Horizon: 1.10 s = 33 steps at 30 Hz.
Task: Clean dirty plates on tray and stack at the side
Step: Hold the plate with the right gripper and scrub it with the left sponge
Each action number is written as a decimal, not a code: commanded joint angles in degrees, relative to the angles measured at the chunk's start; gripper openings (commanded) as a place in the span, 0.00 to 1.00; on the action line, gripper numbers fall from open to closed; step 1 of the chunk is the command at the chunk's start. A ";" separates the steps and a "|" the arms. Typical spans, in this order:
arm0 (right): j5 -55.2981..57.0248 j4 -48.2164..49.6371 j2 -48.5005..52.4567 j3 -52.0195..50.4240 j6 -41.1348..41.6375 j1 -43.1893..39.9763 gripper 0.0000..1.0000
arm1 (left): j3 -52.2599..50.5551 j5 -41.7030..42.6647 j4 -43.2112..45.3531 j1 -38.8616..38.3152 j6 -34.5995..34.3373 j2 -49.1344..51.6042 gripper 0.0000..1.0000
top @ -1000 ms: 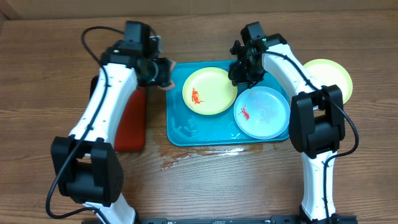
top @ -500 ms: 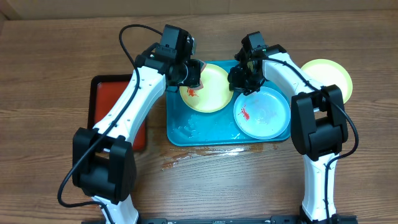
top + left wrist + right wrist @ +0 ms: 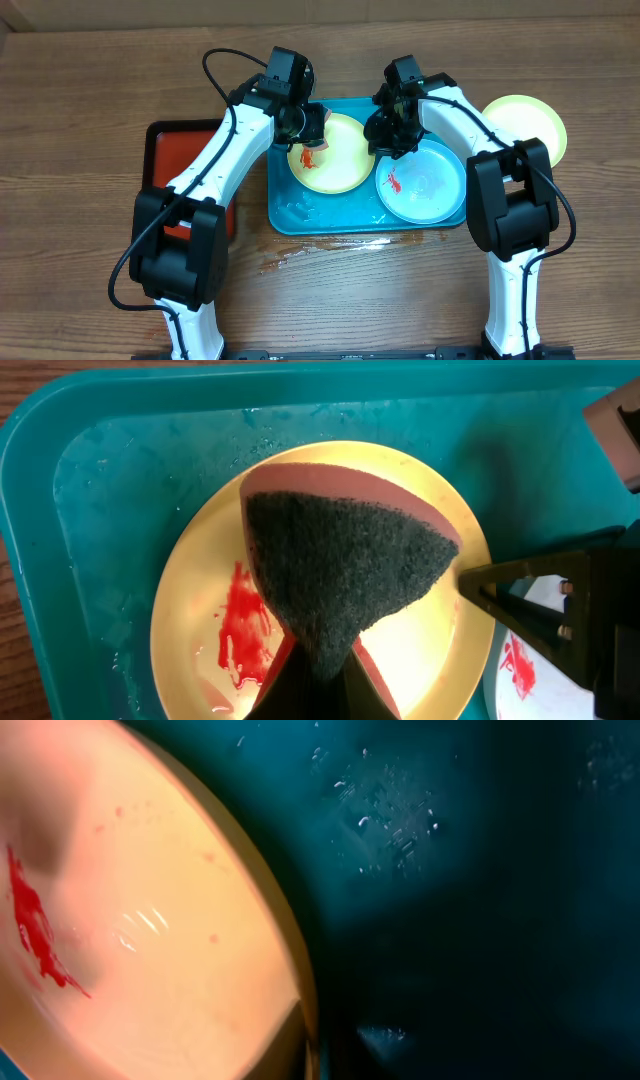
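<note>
From above: turquoise tray (image 3: 300,215) at frame centre on a wooden table (image 3: 100,80). On the tray's upper left part, a yellow-green plate (image 3: 345,165) with a red smear (image 3: 308,158) by its left edge. On the tray's right part, just beside it, a blue-white plate (image 3: 430,185) with a smaller smear. Off the tray, at upper right on the table, a second yellow-green plate (image 3: 530,120). At far left, a red tray (image 3: 168,150). Below the turquoise tray, a wet patch (image 3: 300,252) on the wood. Left gripper (image 3: 308,125) over the smeared plate's upper left rim, clamped on a sponge (image 3: 316,130). Right gripper (image 3: 388,138) at that plate's right rim.

Left wrist view: sponge (image 3: 340,570) filling mid-frame, dark scrub face up over a pink-orange body, pinched at the bottom edge of the frame between the closed fingers (image 3: 290,695). Beneath it the yellow-green plate (image 3: 200,610), smear (image 3: 240,635) at lower left of the sponge. Right gripper's dark fingers at right, against the plate's edge.

Right wrist view: plate rim (image 3: 150,940) very close on the left, smear at far left, wet tray floor (image 3: 480,870) on the right. The right gripper is slightly parted.
</note>
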 commanded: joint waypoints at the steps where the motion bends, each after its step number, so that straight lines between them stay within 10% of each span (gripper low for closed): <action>1: 1.11 0.63 -1.42 -1.01 -0.79 1.01 0.29 | 0.00 -0.17 0.24 -0.26 -0.76 0.22 0.04; 9: 5.60 2.29 -0.76 -1.05 -0.74 3.54 0.38 | 0.00 -0.11 -0.42 -0.42 -0.76 0.24 0.04; 13: 5.57 2.84 0.66 -1.07 -0.63 3.87 0.07 | 0.00 -0.17 -1.01 -1.62 -0.79 0.92 0.04; 21: 5.60 3.67 0.74 -1.07 -0.48 3.80 0.04 | -0.07 -1.36 -1.46 -3.21 -1.49 6.84 0.04; 33: 6.23 3.85 0.74 -1.07 -0.46 3.82 0.04 | 0.17 -31.95 -6.27 -3.04 -2.47 11.72 0.04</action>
